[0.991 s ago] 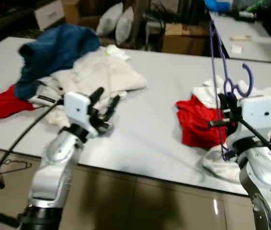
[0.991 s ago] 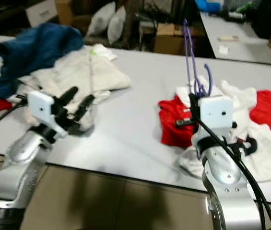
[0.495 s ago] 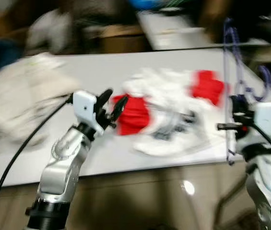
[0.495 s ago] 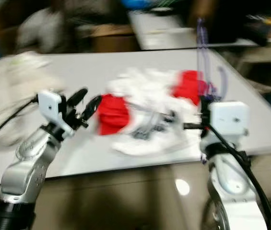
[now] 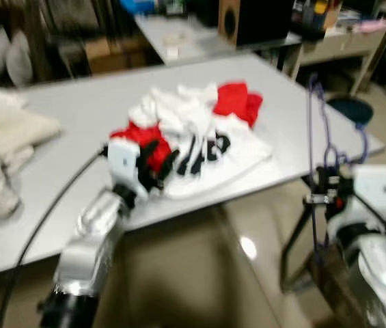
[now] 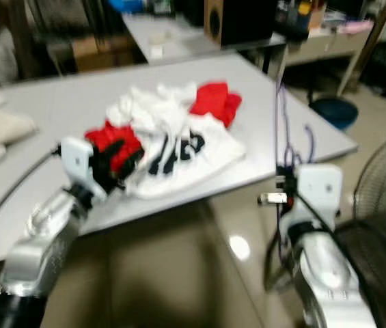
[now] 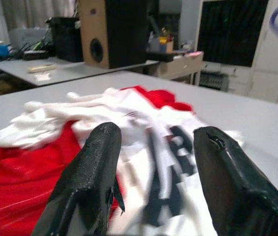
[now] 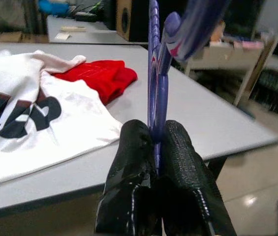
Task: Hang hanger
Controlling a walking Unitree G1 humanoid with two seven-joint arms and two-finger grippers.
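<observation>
- Purple thin plastic hanger stands upright, pinched between your right gripper fingers beside the grey table's corner, ready for carrying.
- Your left gripper hovers spread over the white-and-red clothes pile, holding nothing.

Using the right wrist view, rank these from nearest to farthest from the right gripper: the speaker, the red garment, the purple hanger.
1. Purple hanger: clamped in the right gripper.
2. Red garment: on the grey table, beyond the white shirt.
3. Speaker: behind the table, farthest.
</observation>
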